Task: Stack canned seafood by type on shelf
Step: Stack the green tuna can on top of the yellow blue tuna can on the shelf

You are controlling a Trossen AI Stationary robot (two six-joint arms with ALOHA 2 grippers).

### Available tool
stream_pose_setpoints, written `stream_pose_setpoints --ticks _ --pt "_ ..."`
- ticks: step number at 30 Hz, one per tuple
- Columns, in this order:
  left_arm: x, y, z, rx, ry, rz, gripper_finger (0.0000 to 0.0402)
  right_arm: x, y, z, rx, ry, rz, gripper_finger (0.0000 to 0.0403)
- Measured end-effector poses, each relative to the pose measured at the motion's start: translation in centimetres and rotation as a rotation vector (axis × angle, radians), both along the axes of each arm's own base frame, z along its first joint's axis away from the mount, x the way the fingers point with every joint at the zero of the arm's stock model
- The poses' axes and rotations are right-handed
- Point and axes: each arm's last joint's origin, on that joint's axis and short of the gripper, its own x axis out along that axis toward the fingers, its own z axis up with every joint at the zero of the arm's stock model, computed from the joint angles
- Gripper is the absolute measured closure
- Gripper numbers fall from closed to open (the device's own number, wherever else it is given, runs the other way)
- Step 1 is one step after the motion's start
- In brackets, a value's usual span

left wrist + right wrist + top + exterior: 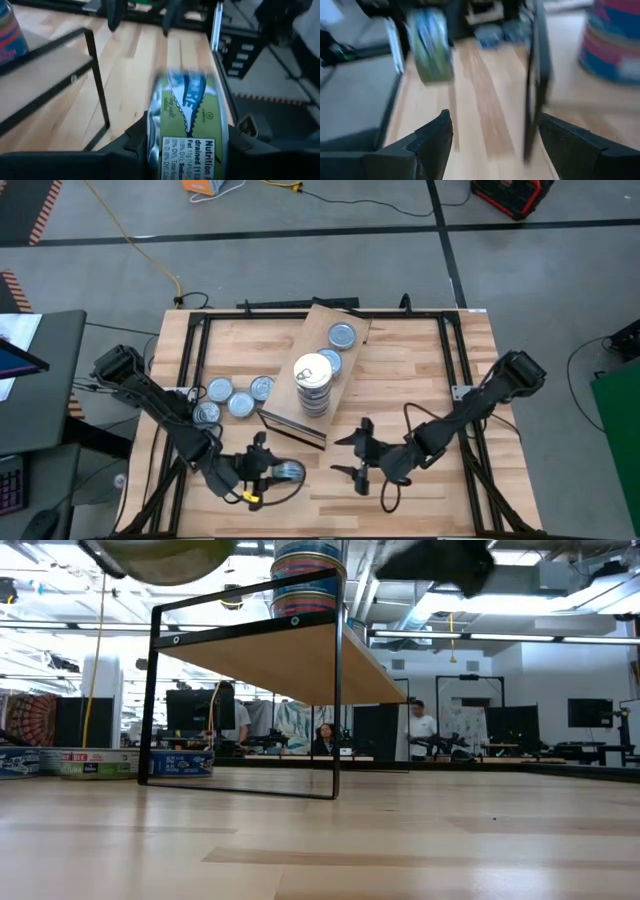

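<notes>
Left pincer clamps a tin between its fingers.

Even, bright overhead light fills the top-down view, and the arms and the stack of cans cast only short, soft shadows on the table. At table height, ceiling strip lights glare white, while the near tabletop is soft and out of focus. Both wrist views are smeared by motion blur: the green-labelled can reads half-sharp, and the shelf frame streaks dark.
</notes>
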Motion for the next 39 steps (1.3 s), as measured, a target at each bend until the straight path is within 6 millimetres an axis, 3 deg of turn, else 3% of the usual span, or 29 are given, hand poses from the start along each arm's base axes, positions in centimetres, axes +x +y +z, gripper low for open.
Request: stream_pose_setpoints --ticks 9,18,26,34,39 --pt "0.6 -0.1 1.3 0.008 -0.119 -0.031 0.0272 1.9 0.4 -0.4 -0.002 -0.121 0.127 0.0085" --pt "1.3 0.4 2.9 0.197 -0.258 -0.02 0.0277 3.4 0.9 -1.9 -0.129 -0.19 0.16 0.0072" --pt "2.4 1.8 3.5 0.213 -0.311 -0.012 0.0271 5.0 1.1 -1.3 -0.206 -0.205 0.158 0.0068" --pt "2.6 2.0 3.4 0.257 -0.302 -0.007 0.0273 4.8 1.6 -0.1 -0.218 -0.228 0.129 0.0069" --pt "2.5 1.8 3.3 0.261 -0.297 -0.061 0.027 4.9 1.2 0.1 -0.239 -0.23 0.111 0.0091"
